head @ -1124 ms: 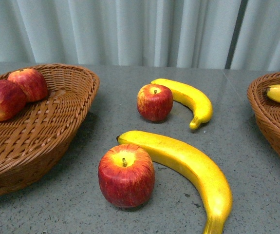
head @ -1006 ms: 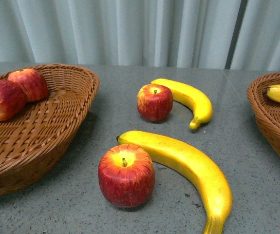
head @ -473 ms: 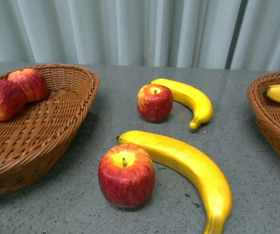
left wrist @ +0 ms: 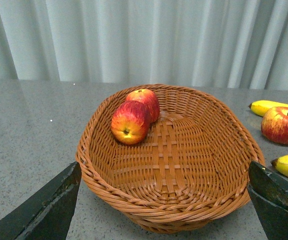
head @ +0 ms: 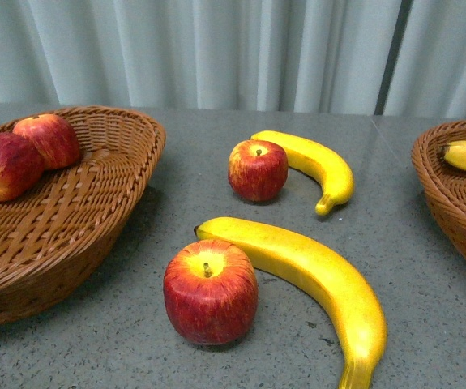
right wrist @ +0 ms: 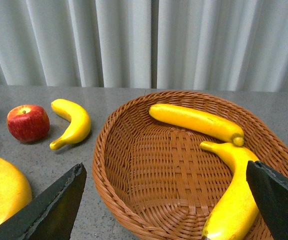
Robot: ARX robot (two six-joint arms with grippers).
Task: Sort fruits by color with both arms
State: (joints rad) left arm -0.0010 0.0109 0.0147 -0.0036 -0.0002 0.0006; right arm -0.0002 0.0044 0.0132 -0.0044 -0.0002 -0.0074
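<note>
Four fruits lie loose on the grey counter (head: 427,267), between two wicker baskets. The near apple (head: 210,292) stands upright, stem up, against the inner curve of the large banana (head: 314,275). That banana arcs from just behind the apple toward the lower edge of the front view, where its end is cut off. Further back, the far apple (head: 258,169) stands upright just beside the small banana (head: 318,166), which curves round its right side; whether they touch I cannot tell. The left basket (head: 95,235) holds a pair of apples (left wrist: 130,122) touching each other at one end of its floor, the nearer one tipped so its underside faces the left wrist camera. The right basket (right wrist: 133,200) holds two bananas (right wrist: 194,121): one lies across the far part, and the other curves down the right-hand side toward the right wrist camera, its stem close to the first one's tip. The left claw (left wrist: 164,167) faces the left basket from a little way off, its dark fingers (left wrist: 48,210) spread wide with nothing gripped between them. The right claw (right wrist: 165,166) faces the right basket in the same way, its own dark fingers (right wrist: 53,205) wide apart and gripping nothing. Neither arm shows in the front view. A pale pleated curtain (head: 216,49) hangs behind the counter.
</note>
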